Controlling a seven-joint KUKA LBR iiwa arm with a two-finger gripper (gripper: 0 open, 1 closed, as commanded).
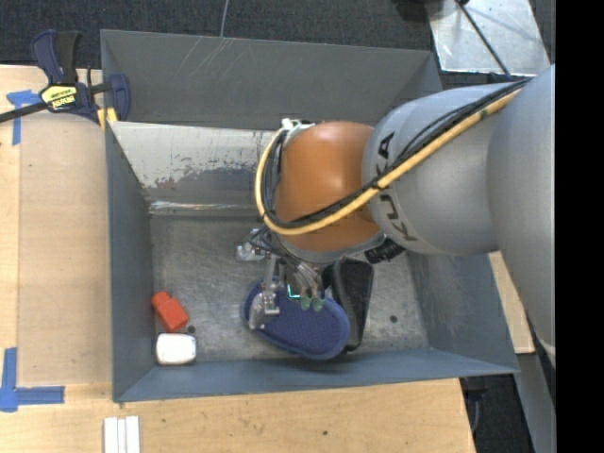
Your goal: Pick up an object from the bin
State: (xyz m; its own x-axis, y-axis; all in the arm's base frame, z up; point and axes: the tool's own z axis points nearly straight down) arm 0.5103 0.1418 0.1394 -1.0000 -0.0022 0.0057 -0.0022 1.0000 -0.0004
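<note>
Grey metal bin (127,253), floor scuffed. Arm (472,177) enters from the right, a yellow cable (415,154) running along it and looping round the orange wrist cover (316,182). Gripper (288,298) is low at the front middle of the bin, directly over the upper edge of a dark blue rounded soft-looking thing (311,333) that lies against the front wall; contact unclear. A black flat object (357,291) sits just beside it on the right. Well apart in the front left corner: a small orange-red block (169,310), with a white rounded piece (176,349) just in front of it.
</note>
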